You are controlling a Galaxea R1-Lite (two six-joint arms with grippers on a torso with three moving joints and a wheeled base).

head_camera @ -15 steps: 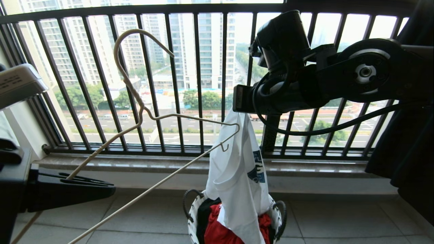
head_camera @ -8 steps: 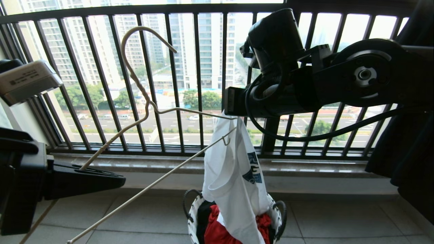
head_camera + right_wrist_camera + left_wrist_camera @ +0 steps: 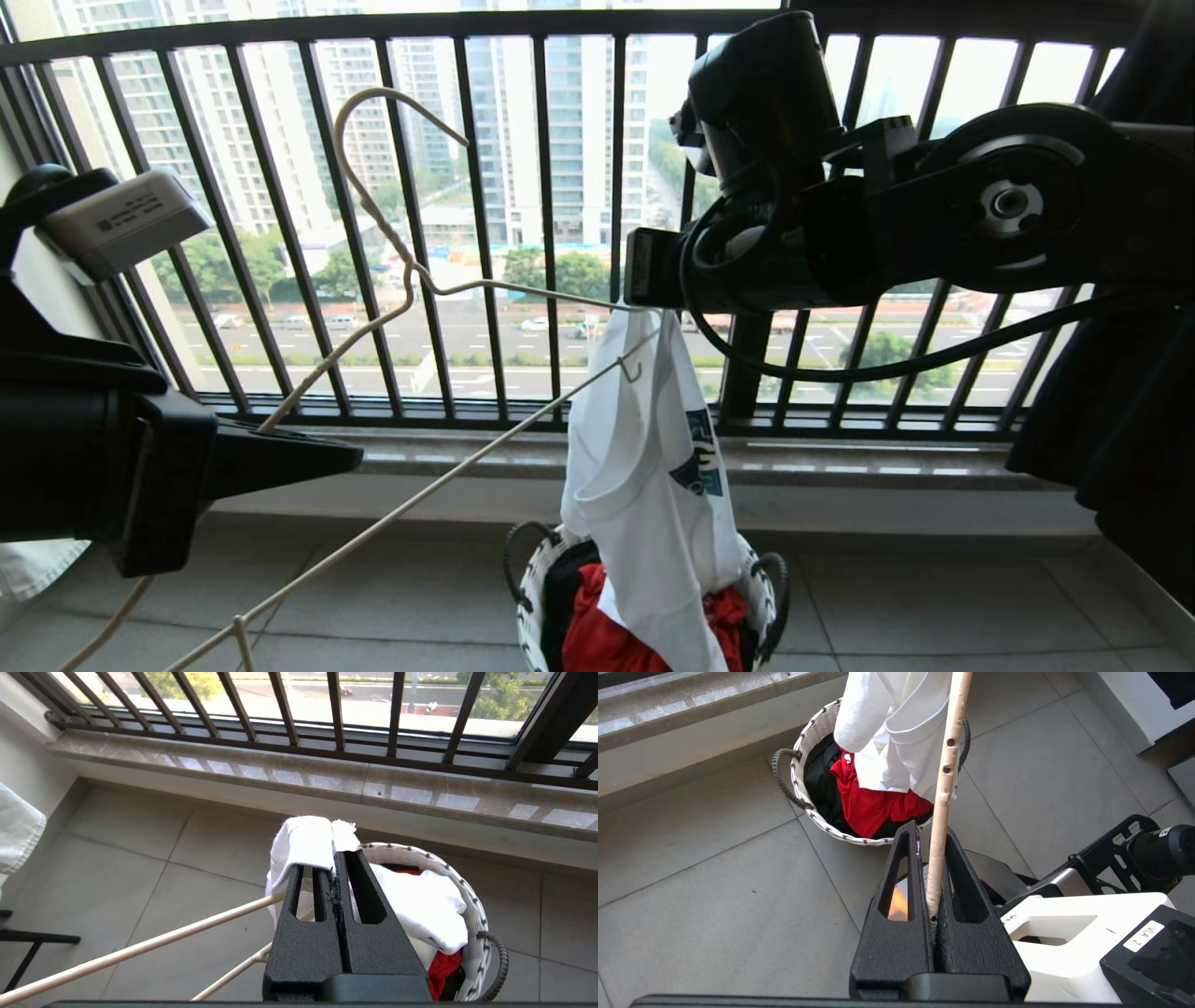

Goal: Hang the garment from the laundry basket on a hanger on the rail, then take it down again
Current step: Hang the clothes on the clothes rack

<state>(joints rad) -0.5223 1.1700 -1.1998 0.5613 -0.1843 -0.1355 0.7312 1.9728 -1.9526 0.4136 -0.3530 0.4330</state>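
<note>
Overhead, hanger (image 3: 411,280) slanting, hook upward, left gripper (image 3: 931,877) jaws clamping it, right gripper (image 3: 334,870) jaws pinching garment (image 3: 644,485).

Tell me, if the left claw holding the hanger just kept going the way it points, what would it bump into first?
Probably the white T-shirt hanging over the laundry basket: the left gripper points along the hanger toward it, though depth is unclear.

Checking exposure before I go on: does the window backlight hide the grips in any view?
Head view: bright window behind, right arm a dark silhouette, its grip on the garment hidden. Left wrist view: evenly lit, left gripper plainly shut on the hanger. Right wrist view: right gripper clearly pinching white cloth.
</note>
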